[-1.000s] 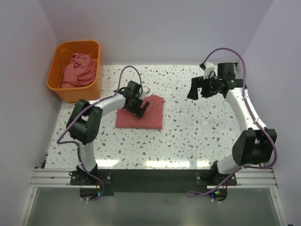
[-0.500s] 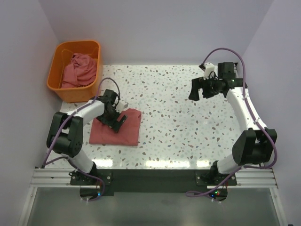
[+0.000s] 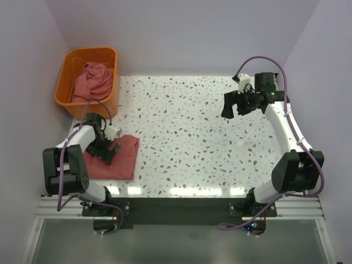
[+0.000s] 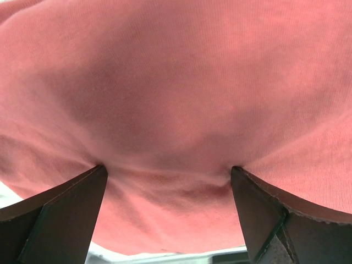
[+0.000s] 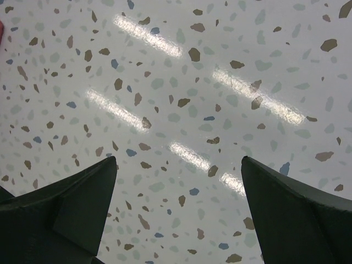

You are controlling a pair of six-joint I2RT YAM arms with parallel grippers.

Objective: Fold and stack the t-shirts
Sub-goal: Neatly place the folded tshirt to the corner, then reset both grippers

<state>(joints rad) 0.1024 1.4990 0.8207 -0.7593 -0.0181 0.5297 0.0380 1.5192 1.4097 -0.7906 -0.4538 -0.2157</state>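
A folded dusty red-pink t-shirt (image 3: 122,161) lies flat at the table's near left corner. My left gripper (image 3: 108,149) is on top of it, jaws spread wide. In the left wrist view the shirt (image 4: 176,82) fills the frame and both fingertips (image 4: 96,176) press into the cloth, which bunches slightly between them; the left gripper (image 4: 168,170) holds nothing pinched. More crumpled red-pink t-shirts (image 3: 93,80) sit in the orange basket. My right gripper (image 3: 226,107) hangs open and empty above the bare far right of the table, and it also shows in the right wrist view (image 5: 179,165).
The orange plastic basket (image 3: 77,107) stands at the far left corner, just behind the left arm. The speckled table (image 3: 192,143) stretches between the arms. Purple walls close in on the left, back and right.
My left gripper has slid the folded t-shirt from the table's middle-left to the near left corner, pressing on it all the way. The right arm has barely moved.
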